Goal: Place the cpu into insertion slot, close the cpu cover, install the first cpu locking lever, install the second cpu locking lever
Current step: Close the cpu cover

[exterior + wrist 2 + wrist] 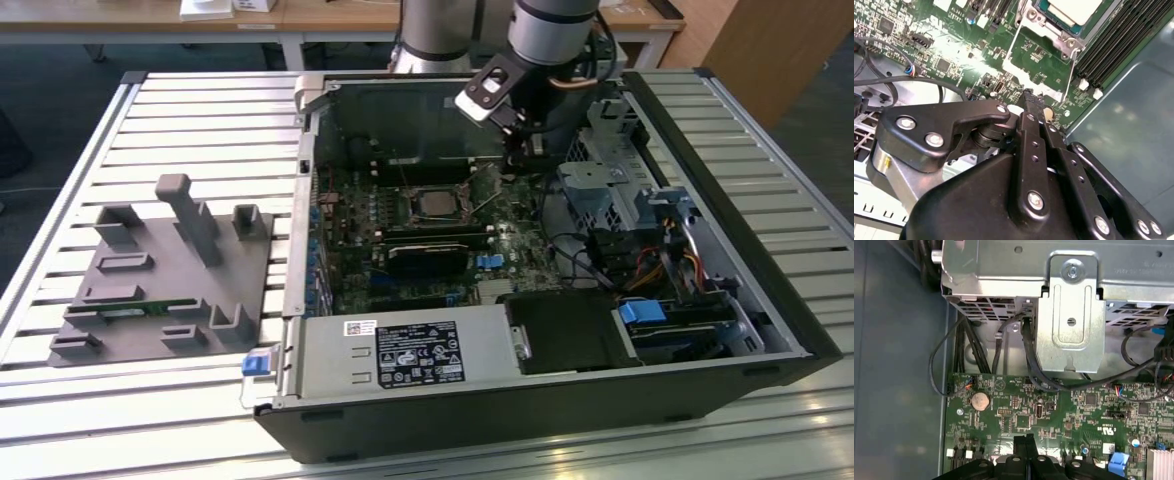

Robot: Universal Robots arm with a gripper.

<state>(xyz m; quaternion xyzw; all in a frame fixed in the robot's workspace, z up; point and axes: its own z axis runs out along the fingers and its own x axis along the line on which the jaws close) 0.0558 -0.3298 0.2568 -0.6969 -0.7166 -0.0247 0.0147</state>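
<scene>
Gripper [1030, 97]: closed, fingers pressed together with nothing between, tips just over the green board [1039, 60].
Wire lever [1072, 65]: thin, just beyond the tips, toward the socket.
Cpu [1074, 9]: pale face up, seated in the insertion slot [408, 200], past the lever.
Computer case [801, 330]: open, around it all.

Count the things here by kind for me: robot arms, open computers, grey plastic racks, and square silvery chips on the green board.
Robot arm: 1
Open computer: 1
Grey rack: 1
Square chip: 1
Total: 4
</scene>
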